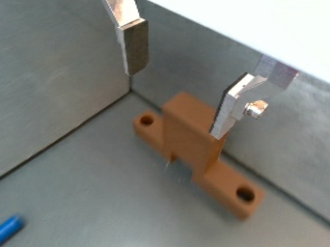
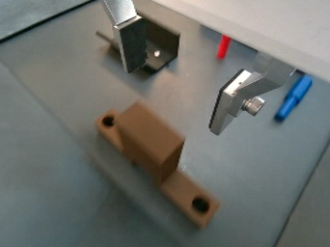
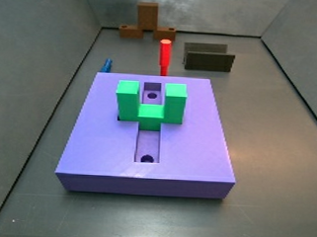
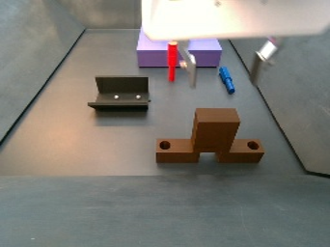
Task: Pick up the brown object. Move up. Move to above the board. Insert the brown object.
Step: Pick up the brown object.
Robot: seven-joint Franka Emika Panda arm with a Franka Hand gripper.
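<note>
The brown object [image 4: 210, 141] sits unmarked on the floor [image 4: 77, 135]; I see my gripper [image 1: 180, 79] above it, jaws spread, holding nothing.

Laboratory test cell: bare grey floor [image 3: 272, 145] enclosed by plain grey walls [image 3: 199, 12], holding only simple coloured test pieces (no household items), gripper [image 1: 180, 82] overhead.

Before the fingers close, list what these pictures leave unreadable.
- Gripper: open above the brown object; its height over the piece is unclear in both wrist views.
- Gripper body: a white blur hides it in a side view.
- Board: mostly hidden behind that blur.
- Brown object: too small for detail in a side view.
</note>
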